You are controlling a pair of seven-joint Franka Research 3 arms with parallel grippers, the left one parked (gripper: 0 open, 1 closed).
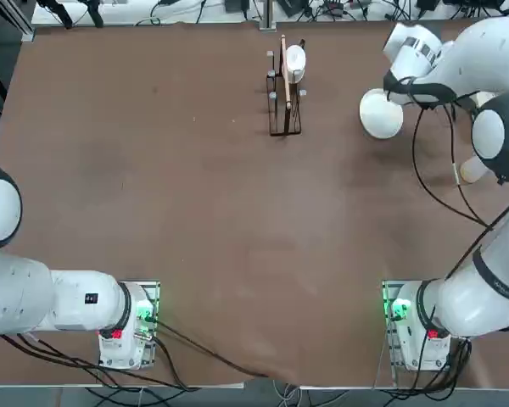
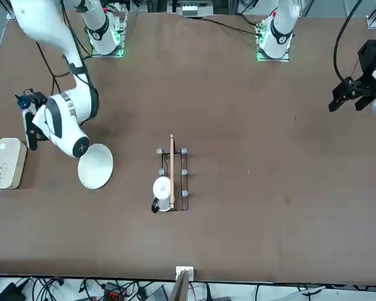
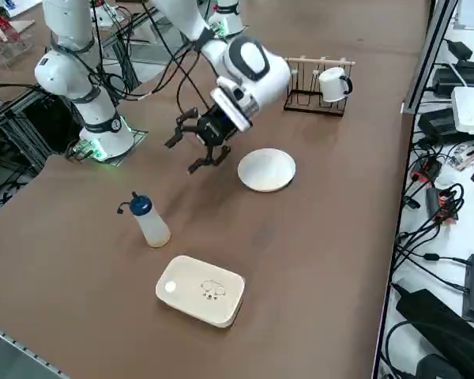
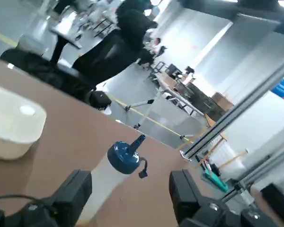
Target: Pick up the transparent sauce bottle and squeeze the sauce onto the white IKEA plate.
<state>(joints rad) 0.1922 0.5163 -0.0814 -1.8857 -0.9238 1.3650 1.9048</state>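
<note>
I am on the reach, nothing picked up yet. My right gripper [image 3: 196,146] hangs above the desk [image 3: 300,237] with fingers [image 4: 75,191] spread wide and empty. The transparent sauce bottle [image 3: 148,220] stands upright at about seven o'clock from me in the side view, apart from my tips. Next I judge I must drop lower, straddle its body below the blue cap, and close gently. The white IKEA plate [image 3: 266,170] lies at about three o'clock, bare. The brown desk also carries a white rounded dish [image 3: 201,290] and a wire rack [image 3: 316,87]; cables run along its edge.
</note>
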